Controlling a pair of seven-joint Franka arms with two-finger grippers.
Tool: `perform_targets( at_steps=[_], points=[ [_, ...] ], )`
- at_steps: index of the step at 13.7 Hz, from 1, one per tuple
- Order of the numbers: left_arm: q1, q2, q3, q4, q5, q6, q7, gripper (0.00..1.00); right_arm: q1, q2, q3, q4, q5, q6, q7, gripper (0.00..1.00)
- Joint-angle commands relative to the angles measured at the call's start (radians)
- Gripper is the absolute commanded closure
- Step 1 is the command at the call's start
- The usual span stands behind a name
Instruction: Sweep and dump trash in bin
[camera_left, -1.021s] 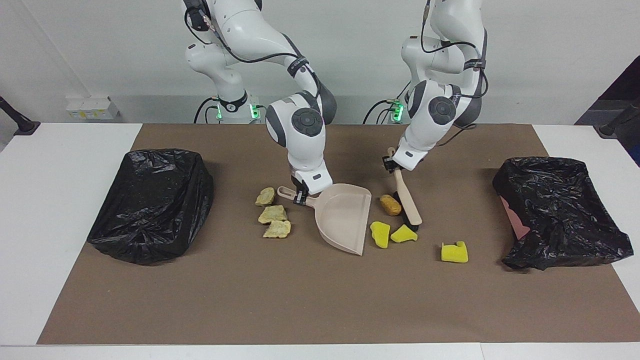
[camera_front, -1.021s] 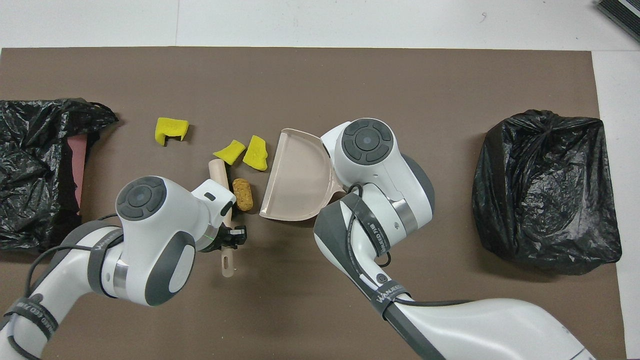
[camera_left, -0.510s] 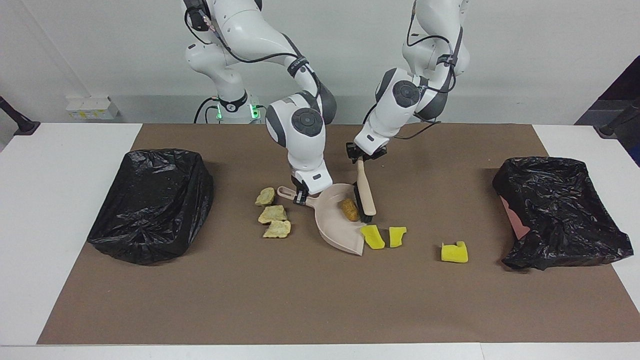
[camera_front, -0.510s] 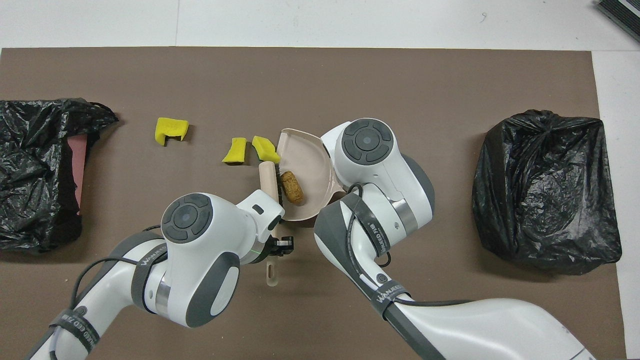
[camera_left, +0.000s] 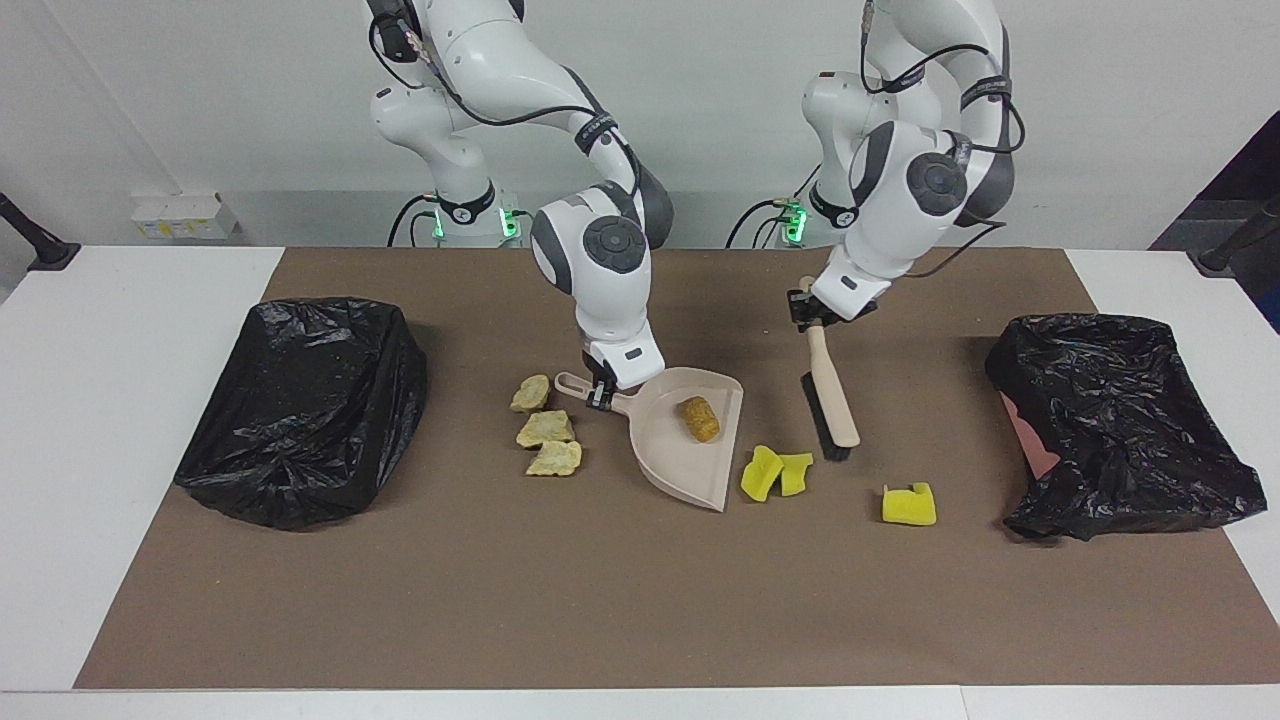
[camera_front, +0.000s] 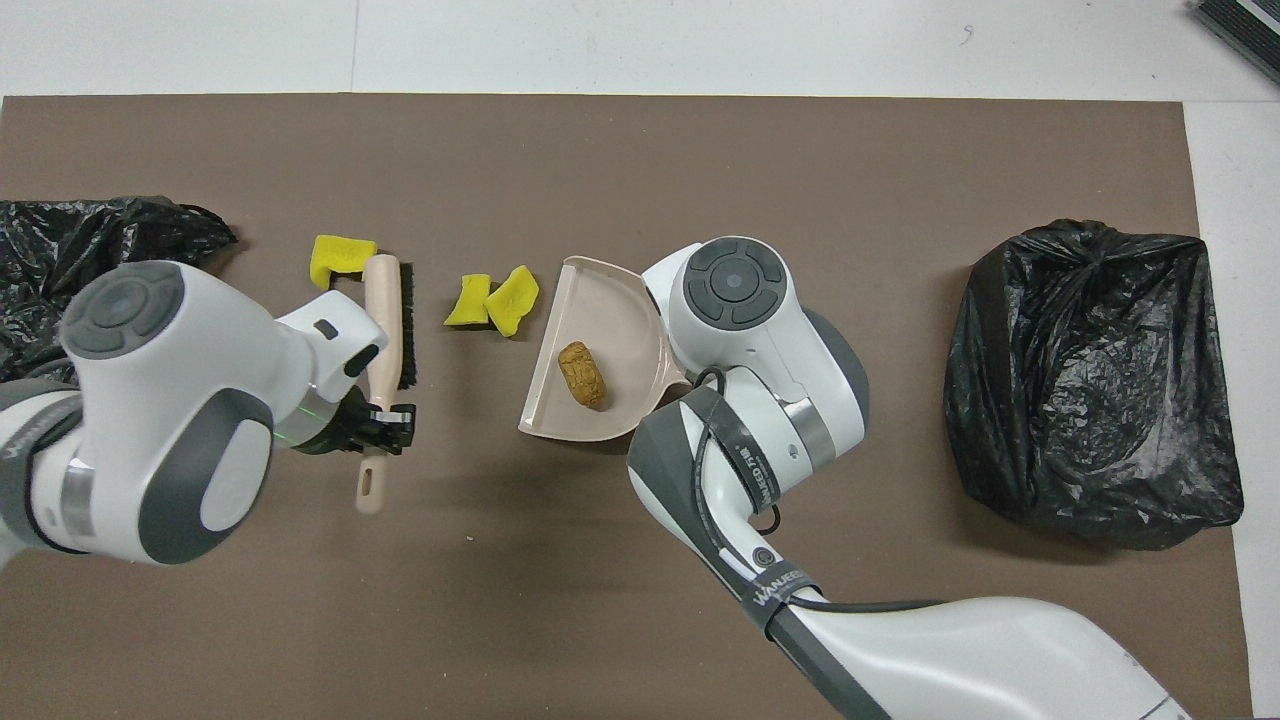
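Bristles of the brush (camera_left: 828, 400), gripped by the left gripper (camera_left: 812, 312), should land at nine o'clock of the two touching yellow pieces (camera_left: 776, 472) in the overhead view, then push toward the dustpan (camera_left: 690, 440), which the right gripper (camera_left: 601, 392) clamps by its handle.

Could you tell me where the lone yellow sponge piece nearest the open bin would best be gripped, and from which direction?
I would come straight down on the lone yellow sponge piece and close across its solid block part, not the notched corner that shows in its top. It lies flat on the mat, with the brush close beside it in the overhead view, so a top approach looks simplest.
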Motion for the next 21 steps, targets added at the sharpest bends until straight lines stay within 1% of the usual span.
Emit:
perform_targets(
  at_steps=[1, 4, 5, 7, 8, 11, 13, 14, 16, 18, 20, 21],
  points=[
    [0.096, 0.057, -0.011, 0.061, 0.093, -0.014, 0.114, 1.00, -0.005, -0.015, 0.009, -0.028, 0.004, 0.027, 0.030, 1.00],
    [0.211, 0.123, -0.011, 0.127, 0.205, 0.029, 0.221, 1.00, -0.001, -0.015, 0.009, -0.026, 0.006, 0.030, 0.030, 1.00],
    [0.240, 0.157, -0.011, 0.154, 0.222, 0.029, 0.243, 1.00, -0.001, -0.015, 0.009, -0.028, 0.006, 0.028, 0.030, 1.00],
    [0.245, 0.213, -0.011, 0.203, 0.242, 0.032, 0.246, 1.00, -0.001, -0.015, 0.009, -0.028, 0.006, 0.028, 0.030, 1.00],
    [0.245, 0.233, -0.009, 0.213, 0.247, 0.035, 0.244, 1.00, -0.001, -0.015, 0.009, -0.028, 0.006, 0.028, 0.030, 1.00],
    [0.246, 0.272, -0.009, 0.210, 0.253, 0.075, 0.244, 1.00, 0.001, -0.015, 0.009, -0.029, 0.006, 0.030, 0.044, 1.00],
    [0.242, 0.266, -0.011, 0.178, 0.254, 0.077, 0.244, 1.00, 0.002, -0.015, 0.009, -0.029, 0.004, 0.030, 0.047, 1.00],
    [0.228, 0.251, -0.011, 0.141, 0.254, 0.072, 0.243, 1.00, 0.002, -0.015, 0.009, -0.029, 0.006, 0.031, 0.050, 1.00],
    [0.188, 0.217, -0.014, 0.090, 0.251, 0.072, 0.241, 1.00, 0.002, -0.015, 0.009, -0.029, 0.006, 0.031, 0.052, 1.00],
    [0.150, 0.208, -0.020, 0.067, 0.230, 0.083, 0.232, 1.00, 0.002, -0.016, 0.009, -0.029, 0.004, 0.031, 0.052, 1.00],
    [0.109, 0.172, -0.022, 0.008, 0.204, 0.094, 0.232, 1.00, 0.004, -0.016, 0.009, -0.031, 0.006, 0.037, 0.053, 1.00],
    [0.067, 0.166, -0.025, 0.000, 0.196, 0.104, 0.227, 1.00, 0.004, -0.016, 0.009, -0.031, 0.006, 0.037, 0.059, 1.00]
  ],
)
